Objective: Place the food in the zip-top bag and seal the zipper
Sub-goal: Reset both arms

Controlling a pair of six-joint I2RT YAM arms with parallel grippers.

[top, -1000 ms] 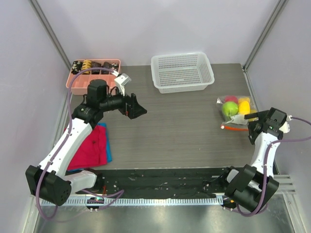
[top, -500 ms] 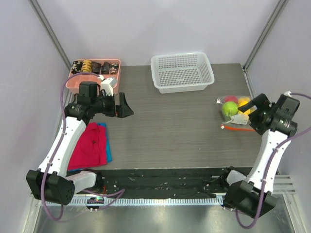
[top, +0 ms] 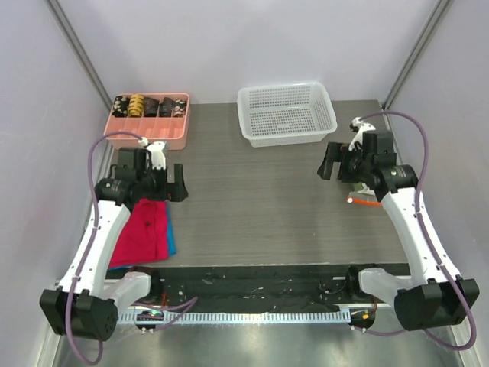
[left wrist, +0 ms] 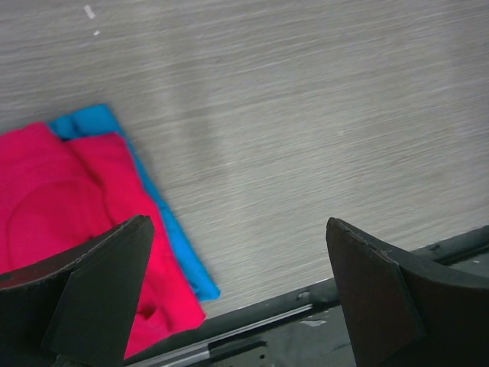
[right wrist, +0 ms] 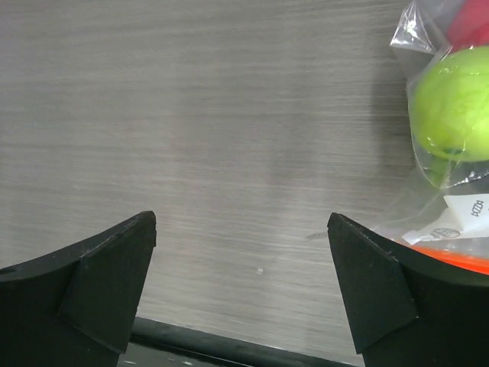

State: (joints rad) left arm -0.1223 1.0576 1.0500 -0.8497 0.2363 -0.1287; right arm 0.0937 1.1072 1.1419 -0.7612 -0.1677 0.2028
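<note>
The zip-top bag [right wrist: 451, 176] lies on the grey table at the right, holding a green apple [right wrist: 454, 115] and something red [right wrist: 470, 23]. Its orange-red zipper strip [right wrist: 462, 261] shows at the near edge. In the top view my right arm hides most of the bag, and only the zipper strip [top: 365, 201] and a bit of the green apple and white label show. My right gripper [top: 327, 162] is open and empty above bare table, just left of the bag; it also shows in the right wrist view [right wrist: 242, 218]. My left gripper [top: 176, 188] is open and empty beside the cloth at the left; it also shows in the left wrist view [left wrist: 238, 223].
A white mesh basket [top: 286, 113] stands at the back centre. A pink tray [top: 149, 131] of brown and black snack pieces stands at the back left. A red-pink cloth [top: 141, 229] lies over a blue one [left wrist: 164, 222] at the near left. A black rail [top: 252, 279] runs along the near edge.
My right arm has swung from the table's right edge up and left over the bag, now covering it in the top view. My left gripper has drawn back left and nearer, toward the cloth.
</note>
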